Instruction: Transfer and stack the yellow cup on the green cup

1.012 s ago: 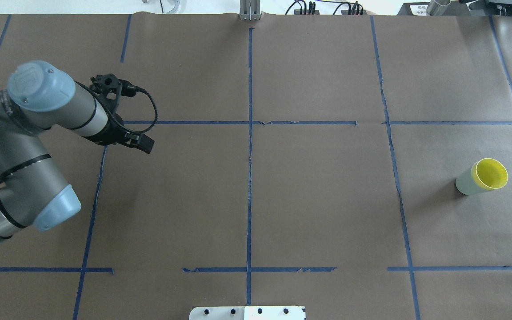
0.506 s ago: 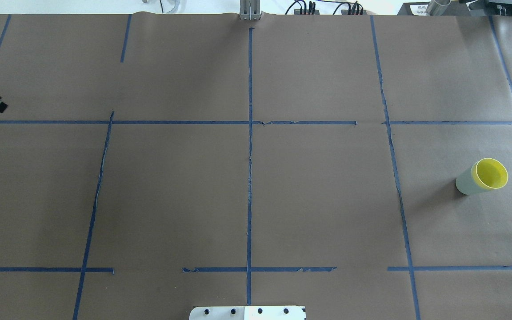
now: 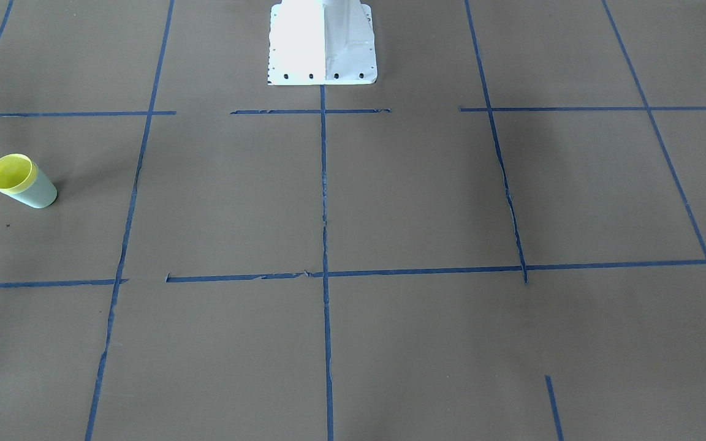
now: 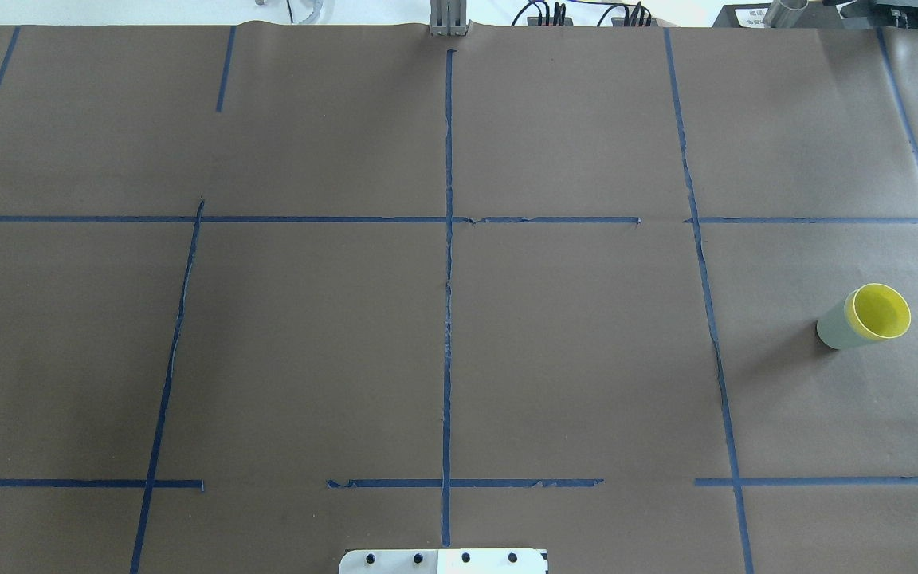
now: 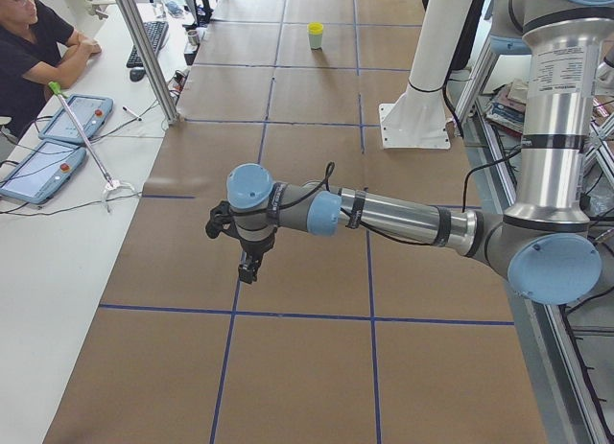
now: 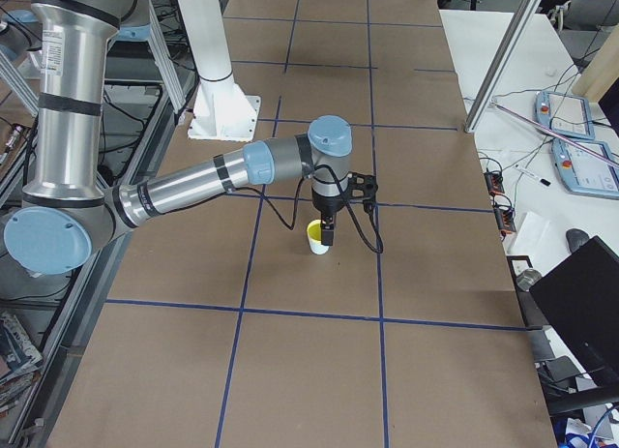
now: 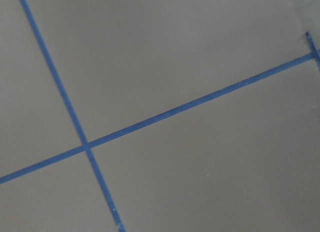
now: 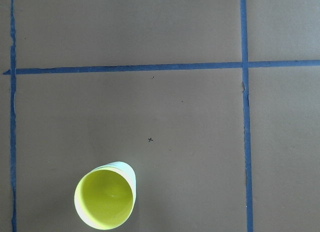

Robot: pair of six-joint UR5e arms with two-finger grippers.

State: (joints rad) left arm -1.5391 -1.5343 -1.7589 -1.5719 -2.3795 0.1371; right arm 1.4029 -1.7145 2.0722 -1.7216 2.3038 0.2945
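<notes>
The yellow cup (image 4: pixel 878 311) sits nested inside the green cup (image 4: pixel 833 328), upright at the table's right side; only its rim and inside show. The same pair appears in the front-facing view, yellow cup (image 3: pixel 11 172) in green cup (image 3: pixel 37 193), and low in the right wrist view (image 8: pixel 104 200). Neither gripper shows in the overhead or front views. In the exterior right view my right gripper (image 6: pixel 329 240) hangs close by the cups; whether it is open or shut I cannot tell. My left gripper (image 5: pixel 248 268) hangs over bare paper far from them, and I cannot tell its state.
Brown paper with blue tape lines covers the table. The white robot base plate (image 4: pixel 443 561) sits at the near edge. A person (image 5: pixel 29 41) sits at a white side table with tablets (image 5: pixel 43 166), behind a metal post (image 5: pixel 144 56). A laptop (image 6: pixel 580 303) lies beside the table.
The left arm has swung left out of the overhead view, and the right gripper's tip has left its right edge. The stacked cups have not moved.
</notes>
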